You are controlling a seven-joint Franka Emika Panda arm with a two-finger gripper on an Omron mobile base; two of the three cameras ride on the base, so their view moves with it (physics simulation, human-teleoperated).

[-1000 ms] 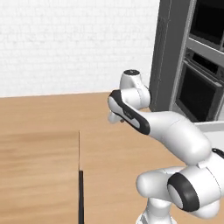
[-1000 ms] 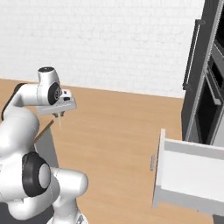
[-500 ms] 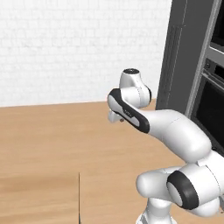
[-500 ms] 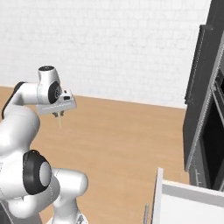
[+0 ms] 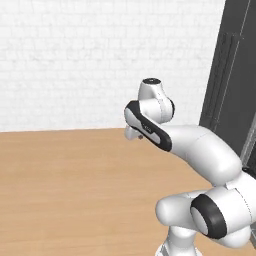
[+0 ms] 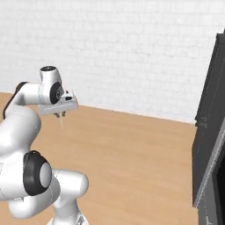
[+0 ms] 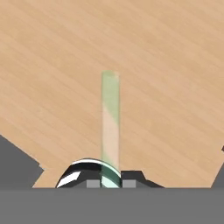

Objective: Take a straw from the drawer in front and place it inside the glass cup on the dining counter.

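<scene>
The arm held a straw up over a wide wood floor.

A white brick wall (image 6: pixel 123 52) filled the top of both base views, and bare wood floor (image 6: pixel 132 154) spread below it with lots of open room. A tall dark cabinet (image 6: pixel 211 127) stood along the right edge. At the left middle of the right base view, the gripper (image 6: pixel 61 114) was closed tight on the pale see-through straw (image 7: pixel 110 118), which pointed straight out from the fingertips.

White robot arm (image 5: pixel 200 150) over wood floor (image 5: pixel 65 190), white brick wall (image 5: pixel 100 55), dark cabinet (image 5: pixel 235 90)
</scene>
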